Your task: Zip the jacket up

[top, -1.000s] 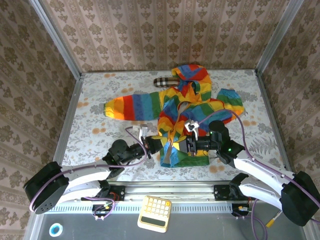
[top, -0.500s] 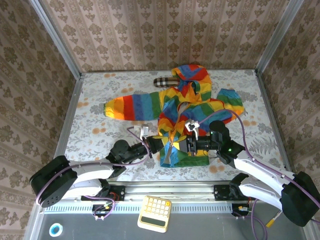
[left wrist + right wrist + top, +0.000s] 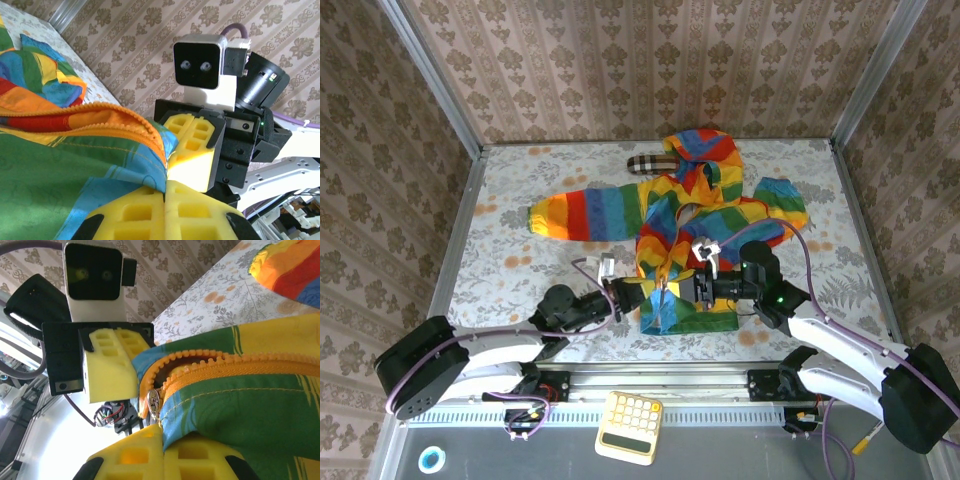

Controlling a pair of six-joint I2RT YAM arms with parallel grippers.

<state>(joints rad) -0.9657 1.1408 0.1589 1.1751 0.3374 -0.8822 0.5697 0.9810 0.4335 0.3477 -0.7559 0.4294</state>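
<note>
The rainbow-striped jacket [image 3: 705, 215] lies spread on the table, hood toward the far wall, its orange zipper [image 3: 672, 250] apart along the front. My left gripper [image 3: 636, 291] is shut on the blue bottom hem [image 3: 127, 175] at the left side of the zipper. Directly opposite, my right gripper [image 3: 678, 290] is shut on the hem's other side [image 3: 225, 415]. The metal zipper slider [image 3: 154, 404] hangs just above the right gripper's pads [image 3: 210, 460], at the foot of the orange teeth [image 3: 225, 357]. The two grippers face each other, almost touching.
A small plaid item [image 3: 650, 165] lies by the hood at the back. One sleeve [image 3: 582, 213] stretches left, the other [image 3: 780, 200] right. A yellow calculator [image 3: 630, 427] and a blue tape roll [image 3: 430, 460] sit below the table's near rail. Patterned walls close in three sides.
The left arm has shifted a little, bringing its gripper slightly closer to the right one at the hem. Both grips have stayed on the fabric.
</note>
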